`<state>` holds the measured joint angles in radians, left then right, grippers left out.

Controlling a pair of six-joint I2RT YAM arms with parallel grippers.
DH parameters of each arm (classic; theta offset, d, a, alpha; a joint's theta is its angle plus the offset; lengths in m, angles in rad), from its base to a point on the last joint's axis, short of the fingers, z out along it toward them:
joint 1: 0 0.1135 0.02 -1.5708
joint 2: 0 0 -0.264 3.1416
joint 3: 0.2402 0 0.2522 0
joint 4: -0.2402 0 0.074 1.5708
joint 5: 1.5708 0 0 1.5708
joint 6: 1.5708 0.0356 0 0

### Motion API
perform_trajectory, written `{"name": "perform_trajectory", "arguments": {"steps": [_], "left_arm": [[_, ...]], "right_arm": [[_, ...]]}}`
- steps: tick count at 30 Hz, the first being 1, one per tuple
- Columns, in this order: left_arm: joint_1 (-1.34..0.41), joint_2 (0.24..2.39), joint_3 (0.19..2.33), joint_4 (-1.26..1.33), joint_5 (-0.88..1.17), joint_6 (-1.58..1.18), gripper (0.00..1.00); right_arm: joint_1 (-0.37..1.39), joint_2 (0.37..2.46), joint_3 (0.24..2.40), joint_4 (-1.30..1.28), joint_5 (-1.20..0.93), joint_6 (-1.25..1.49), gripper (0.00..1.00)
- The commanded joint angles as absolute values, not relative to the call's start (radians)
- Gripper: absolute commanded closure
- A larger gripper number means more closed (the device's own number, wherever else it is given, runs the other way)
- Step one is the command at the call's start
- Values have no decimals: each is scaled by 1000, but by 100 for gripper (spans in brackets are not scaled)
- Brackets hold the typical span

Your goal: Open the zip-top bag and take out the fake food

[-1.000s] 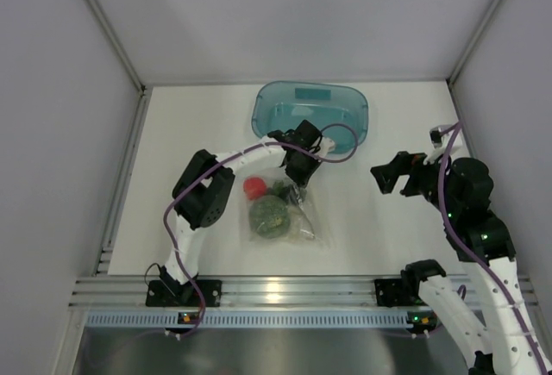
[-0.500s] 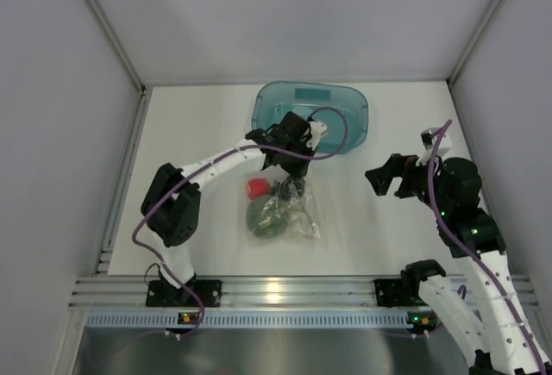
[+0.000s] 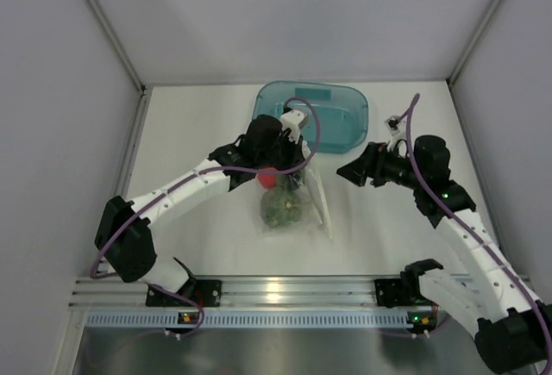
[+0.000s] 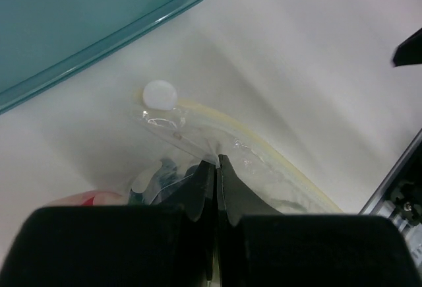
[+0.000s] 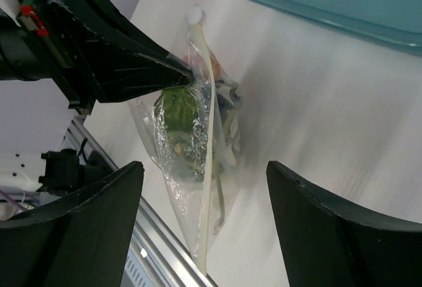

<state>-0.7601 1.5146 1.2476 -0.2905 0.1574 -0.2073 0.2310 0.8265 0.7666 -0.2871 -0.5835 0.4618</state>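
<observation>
From above, the zip-top bag (image 3: 296,209) is seen near the middle of the table (image 3: 190,134), just in front of the teal tray (image 3: 341,125); its upper part is gripped by the left gripper (image 3: 288,171), which is reached in from the left side; a red fruit (image 3: 268,181) and a green leafy ball (image 3: 279,209) are seen inside the plastic; the right gripper (image 3: 349,171) is held to the right of the bag, apart from it, with its jaws turned towards it.

In the left wrist view, the two fingers (image 4: 198,191) are pressed tight together on a fold of the clear plastic just below the pale zip strip (image 4: 277,163); a white slider (image 4: 160,94) is seen at the end of the strip nearest the tray; part of the red fruit is visible at the lower left, behind the fingers.

In the right wrist view, the fingers (image 5: 79,227) are spread wide and nothing is touched by them; the bag is seen stood on edge, pinched by the left gripper beside the strip; the green ball is lodged high in the bag, with the dark grape bunch (image 5: 227,95) just beside it, partly hidden by crinkles.
</observation>
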Motion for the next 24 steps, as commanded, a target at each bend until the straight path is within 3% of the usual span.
{"name": "perform_trajectory", "arguments": {"steps": [1, 7, 16, 19, 24], "left_arm": [[-762, 1416, 1166, -86, 213, -293, 100], [-762, 1345, 1103, 41, 267, -367, 100], [-762, 1296, 1062, 87, 322, -419, 100], [-762, 1279, 1054, 92, 325, -422, 100], [-762, 1261, 1043, 104, 331, -428, 100]], "right_arm": [[320, 902, 822, -192, -623, 450, 25], [514, 995, 874, -204, -374, 353, 35], [584, 1065, 887, -117, -341, 354, 53], [584, 1074, 900, -117, -353, 347, 64], [584, 1075, 908, -92, -383, 350, 93]]}}
